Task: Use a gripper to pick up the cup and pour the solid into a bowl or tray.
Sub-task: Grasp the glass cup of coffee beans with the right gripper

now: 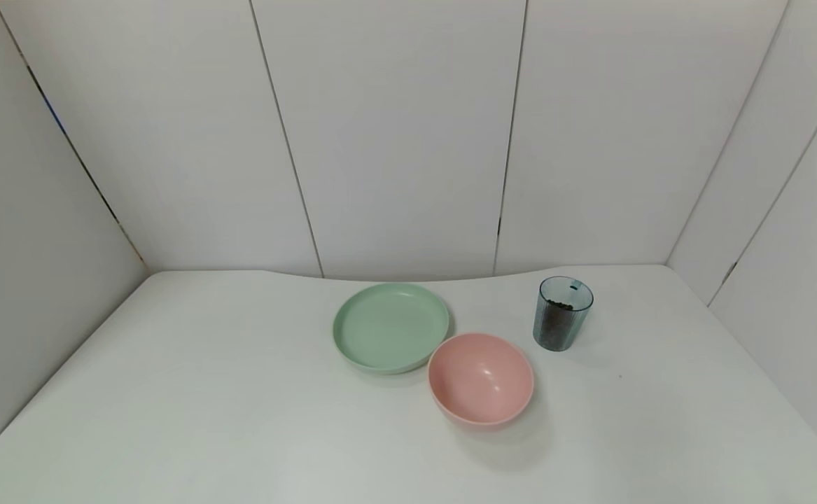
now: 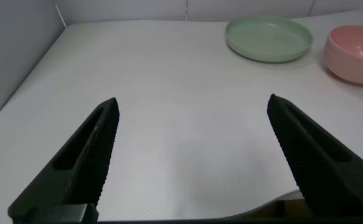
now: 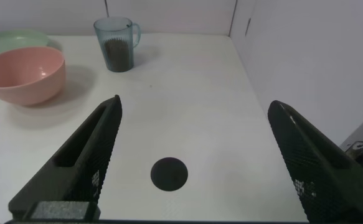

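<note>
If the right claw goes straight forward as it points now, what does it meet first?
Probably nothing soon: the right claw is open over bare table. The cup stands off its line, the pink bowl further aside.

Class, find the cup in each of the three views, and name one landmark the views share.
Head view: the cup stands right of centre, behind and right of the pink bowl.
Left wrist view: not in it.
Right wrist view: cup at top, beyond the open right gripper.
Shared landmark: the pink bowl, in all three.
</note>
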{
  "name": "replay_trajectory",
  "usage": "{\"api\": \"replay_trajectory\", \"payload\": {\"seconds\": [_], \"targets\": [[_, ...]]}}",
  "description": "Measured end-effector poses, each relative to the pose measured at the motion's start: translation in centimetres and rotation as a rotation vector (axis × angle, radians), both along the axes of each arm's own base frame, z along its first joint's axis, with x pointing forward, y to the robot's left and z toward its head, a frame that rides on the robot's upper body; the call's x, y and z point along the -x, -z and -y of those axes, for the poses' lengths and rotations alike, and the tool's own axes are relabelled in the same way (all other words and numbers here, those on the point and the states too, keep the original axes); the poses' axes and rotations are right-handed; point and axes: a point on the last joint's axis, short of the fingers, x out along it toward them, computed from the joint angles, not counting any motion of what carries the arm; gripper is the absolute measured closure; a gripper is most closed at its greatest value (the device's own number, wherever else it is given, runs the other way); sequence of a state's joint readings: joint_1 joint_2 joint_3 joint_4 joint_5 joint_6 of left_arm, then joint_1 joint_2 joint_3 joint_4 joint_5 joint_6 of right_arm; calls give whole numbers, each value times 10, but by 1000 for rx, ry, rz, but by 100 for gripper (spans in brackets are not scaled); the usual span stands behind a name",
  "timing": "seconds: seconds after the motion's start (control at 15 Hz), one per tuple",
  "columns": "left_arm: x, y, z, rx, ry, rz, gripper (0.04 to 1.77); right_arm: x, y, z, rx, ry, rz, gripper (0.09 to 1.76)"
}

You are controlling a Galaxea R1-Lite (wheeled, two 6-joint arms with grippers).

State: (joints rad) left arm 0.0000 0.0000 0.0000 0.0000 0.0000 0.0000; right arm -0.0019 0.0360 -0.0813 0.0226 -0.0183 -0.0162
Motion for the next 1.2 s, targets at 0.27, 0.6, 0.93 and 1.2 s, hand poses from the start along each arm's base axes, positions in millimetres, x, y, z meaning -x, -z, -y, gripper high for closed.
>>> {"api": "replay_trajectory", "payload": {"seconds": [0.27,0.6,0.93,1.2], "targets": [[0,0,0,0,0,0,9,0,0,0,0,0,0,14],[0,0,0,0,0,0,9,0,0,0,0,0,0,14],[0,0,0,0,0,0,9,0,0,0,0,0,0,14],[0,0,0,0,0,0,9,-4,-43,0,1,-3,10,14]]}}
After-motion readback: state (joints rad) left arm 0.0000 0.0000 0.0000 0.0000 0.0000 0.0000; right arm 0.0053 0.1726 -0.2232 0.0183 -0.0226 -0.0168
